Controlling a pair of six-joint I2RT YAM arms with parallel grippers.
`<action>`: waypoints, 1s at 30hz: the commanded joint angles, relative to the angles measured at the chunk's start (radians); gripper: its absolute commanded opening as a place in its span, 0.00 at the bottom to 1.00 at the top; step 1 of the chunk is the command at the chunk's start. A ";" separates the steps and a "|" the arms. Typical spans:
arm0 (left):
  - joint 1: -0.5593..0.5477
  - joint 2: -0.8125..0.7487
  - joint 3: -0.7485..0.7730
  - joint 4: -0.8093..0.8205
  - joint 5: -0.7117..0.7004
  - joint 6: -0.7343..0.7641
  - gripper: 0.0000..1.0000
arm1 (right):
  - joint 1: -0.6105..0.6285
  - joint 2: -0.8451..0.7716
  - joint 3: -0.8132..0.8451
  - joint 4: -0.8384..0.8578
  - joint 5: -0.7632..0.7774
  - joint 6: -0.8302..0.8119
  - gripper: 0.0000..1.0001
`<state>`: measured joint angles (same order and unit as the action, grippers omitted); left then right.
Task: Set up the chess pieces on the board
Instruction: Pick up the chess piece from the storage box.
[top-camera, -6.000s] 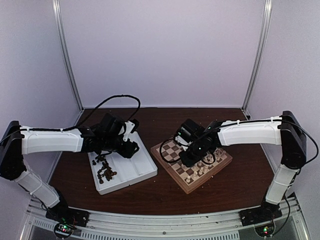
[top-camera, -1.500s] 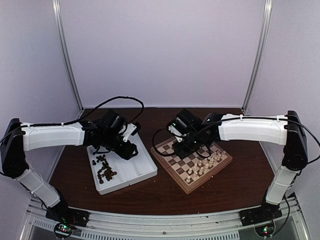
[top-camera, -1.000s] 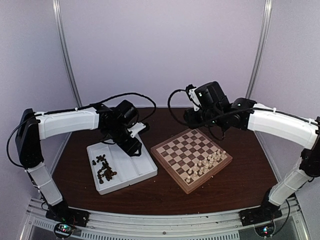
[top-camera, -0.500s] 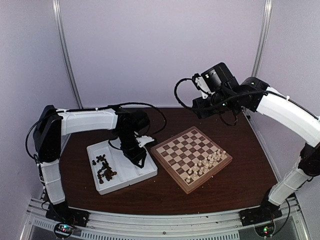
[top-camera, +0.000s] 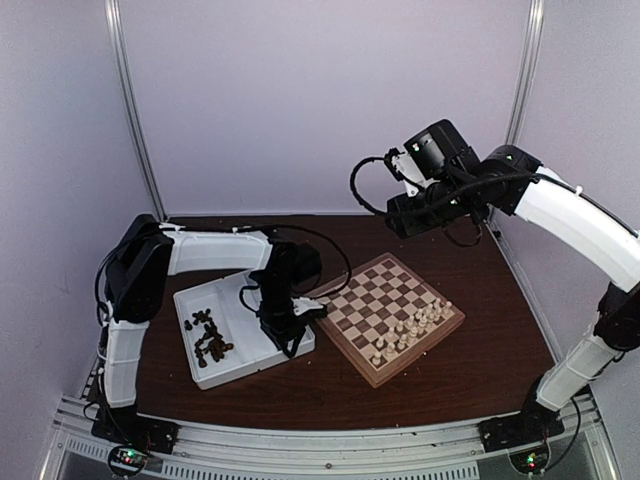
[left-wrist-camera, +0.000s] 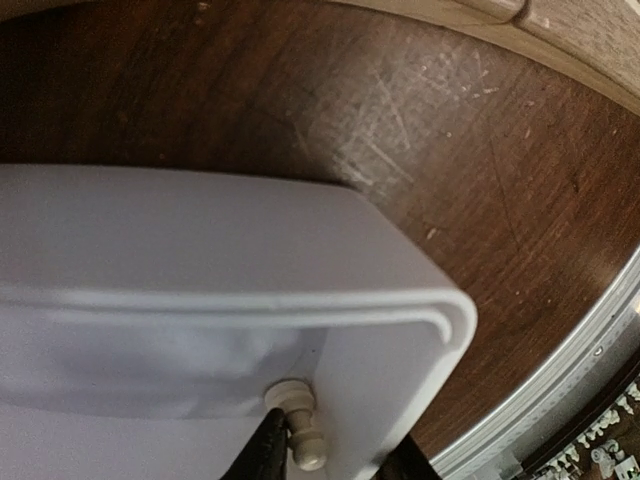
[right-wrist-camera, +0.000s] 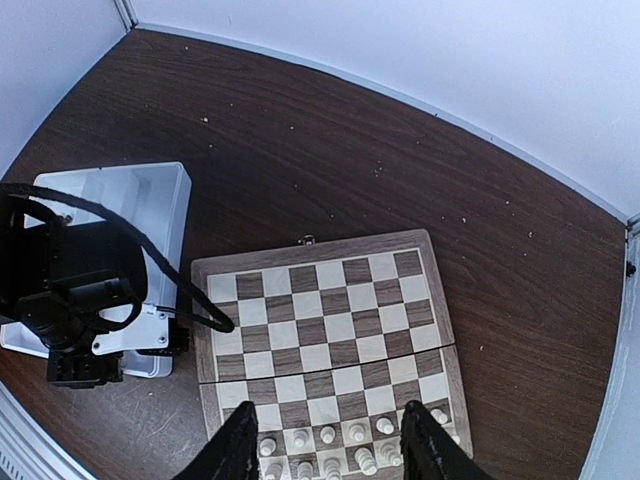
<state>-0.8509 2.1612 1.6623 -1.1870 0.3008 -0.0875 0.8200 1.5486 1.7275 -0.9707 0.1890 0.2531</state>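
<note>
Worktop (top-camera: 470, 385): dark brown wood with a plain grain. The left wrist view shows fine pale scratches on it.

Board (top-camera: 372, 297): a thick square slab, checkered cream and dark brown with a light wood rim. It sits cornerwise at centre-right of the overhead frame, just beside the tray. In the right wrist view a seam crosses its middle.

Cream pieces (top-camera: 415, 325): small turned shapes with rounded heads, standing in a cluster along the board's lower-right edge. The other squares are bare.

Tray (top-camera: 250, 370): smooth white plastic with two compartments, rounded corners and a rolled lip.

Dark pieces (top-camera: 208, 338): a loose heap in the tray's left compartment.

Left end effector (top-camera: 287, 335): down in the tray's right compartment, at its lower-right corner. The left wrist view shows one cream piece (left-wrist-camera: 300, 425), knob-headed, tucked into the inner corner and seemingly on its side. One black finger (left-wrist-camera: 268, 448) touches it. The other finger is mostly out of frame, so I cannot tell whether the piece is pinched.

Right end effector (right-wrist-camera: 328, 410): hangs high at the upper right of the overhead frame, well above the board. Its black fingers stand well apart with nothing between them.
</note>
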 joint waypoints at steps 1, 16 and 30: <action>-0.004 0.011 0.014 -0.037 -0.095 -0.011 0.30 | -0.008 -0.012 0.019 -0.013 -0.009 -0.011 0.48; 0.005 -0.136 -0.004 0.092 0.114 -0.019 0.32 | -0.018 -0.013 0.026 -0.021 -0.070 -0.020 0.48; 0.023 -0.076 -0.026 0.043 -0.076 -0.115 0.31 | -0.018 -0.102 -0.138 0.081 -0.109 0.020 0.49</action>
<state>-0.8341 2.0361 1.6508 -1.1309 0.2581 -0.1703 0.8070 1.4971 1.6558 -0.9489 0.1040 0.2535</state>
